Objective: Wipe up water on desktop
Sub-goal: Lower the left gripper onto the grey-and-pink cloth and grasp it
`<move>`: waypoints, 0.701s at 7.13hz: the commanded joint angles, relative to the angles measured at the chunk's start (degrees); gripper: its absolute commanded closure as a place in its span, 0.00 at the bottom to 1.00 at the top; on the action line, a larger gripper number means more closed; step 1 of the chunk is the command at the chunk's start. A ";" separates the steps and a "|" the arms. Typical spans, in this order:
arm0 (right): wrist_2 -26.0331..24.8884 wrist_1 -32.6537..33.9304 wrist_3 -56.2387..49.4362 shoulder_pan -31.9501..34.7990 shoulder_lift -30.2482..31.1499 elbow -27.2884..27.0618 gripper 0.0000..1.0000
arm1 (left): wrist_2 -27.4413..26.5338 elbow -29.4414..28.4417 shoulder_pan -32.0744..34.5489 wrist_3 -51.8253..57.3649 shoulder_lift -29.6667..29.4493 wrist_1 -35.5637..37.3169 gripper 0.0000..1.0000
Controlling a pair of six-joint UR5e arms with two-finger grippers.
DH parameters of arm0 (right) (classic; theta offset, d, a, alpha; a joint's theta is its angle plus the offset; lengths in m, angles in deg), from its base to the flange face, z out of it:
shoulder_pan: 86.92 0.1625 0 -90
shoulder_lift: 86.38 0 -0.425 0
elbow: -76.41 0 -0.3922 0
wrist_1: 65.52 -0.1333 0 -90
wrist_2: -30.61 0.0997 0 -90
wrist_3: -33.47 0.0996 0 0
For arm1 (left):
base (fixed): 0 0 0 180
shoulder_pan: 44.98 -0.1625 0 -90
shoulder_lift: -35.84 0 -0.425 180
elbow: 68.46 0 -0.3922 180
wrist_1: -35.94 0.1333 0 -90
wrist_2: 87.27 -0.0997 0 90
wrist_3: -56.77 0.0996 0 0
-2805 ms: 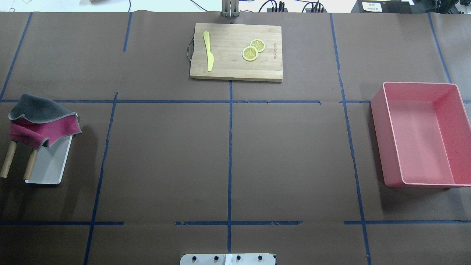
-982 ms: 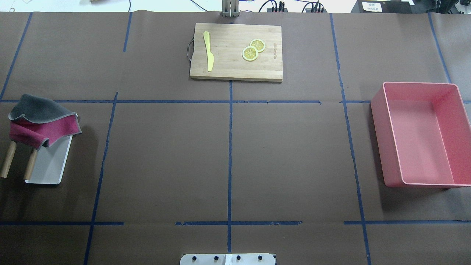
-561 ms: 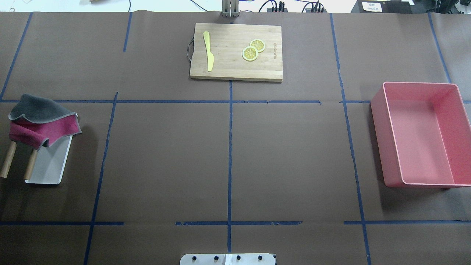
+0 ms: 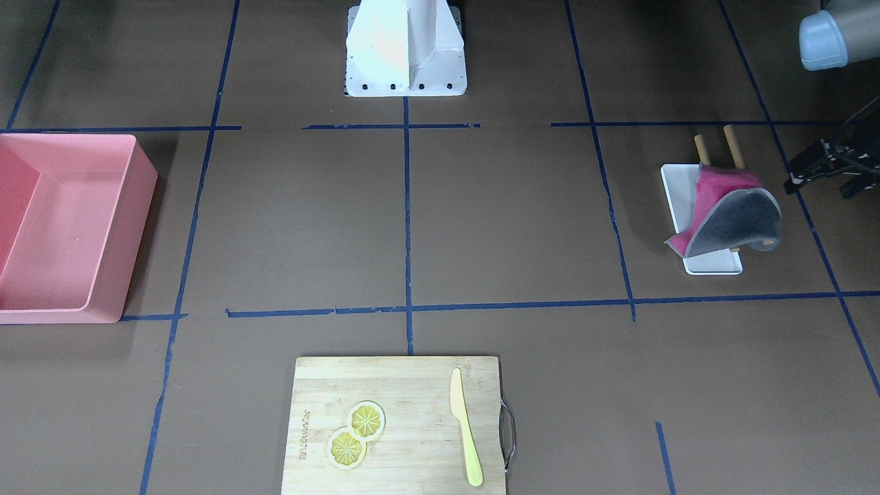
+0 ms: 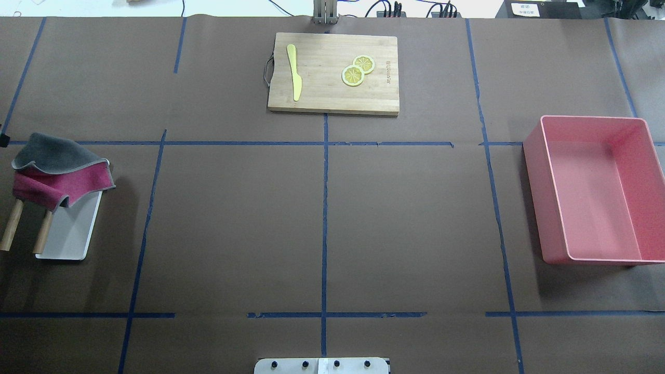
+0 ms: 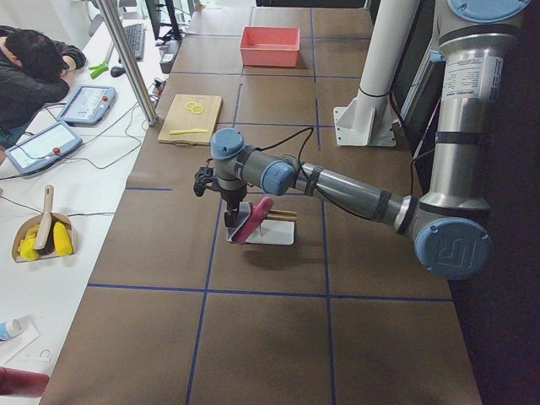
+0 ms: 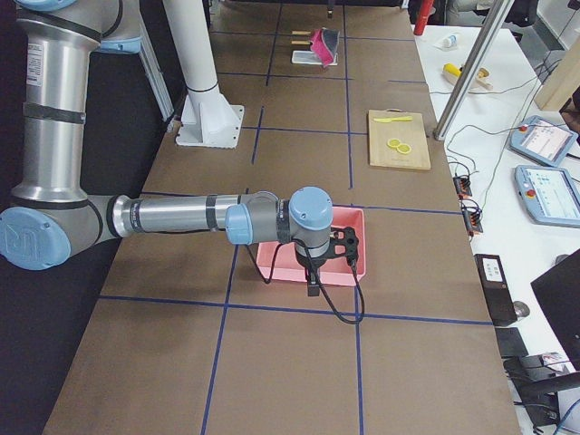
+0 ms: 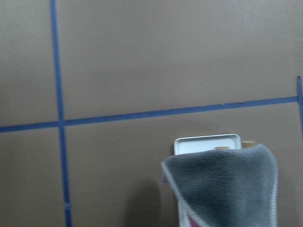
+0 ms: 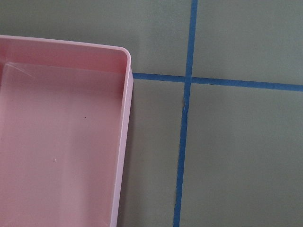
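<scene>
A white bench [image 6: 59, 270] runs down the 9 o'clock side of the exterior left view. On it lie a teach pendant [image 6: 87, 103], a second pendant [image 6: 40, 143] nearer the camera, and a keyboard [image 6: 135, 38] towards 11 o'clock. A slanted metal post [image 6: 126, 59] rises from the bench. At 10 o'clock an operator [image 6: 29, 72] in dark clothes leans on it, head down. The light is even and the shadows are soft.

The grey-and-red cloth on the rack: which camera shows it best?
Exterior front-facing: the cloth shows whole, draped on wooden pegs over the white tray. Overhead also shows it whole, at the frame's edge. The left wrist crops it; exterior left gives a narrow side view; exterior right shows it tiny; the right wrist misses it.
</scene>
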 commanded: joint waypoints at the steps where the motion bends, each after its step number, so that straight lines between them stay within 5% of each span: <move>1: 0.00 0.00 0.00 0.00 0.00 0.00 0.00 | -0.05 -0.63 -3.58 -2.58 0.09 -1.13 0.00; 5: 0.44 0.00 0.00 0.00 0.09 0.00 0.00 | 0.03 -2.03 -4.38 -2.75 -0.17 -1.13 0.13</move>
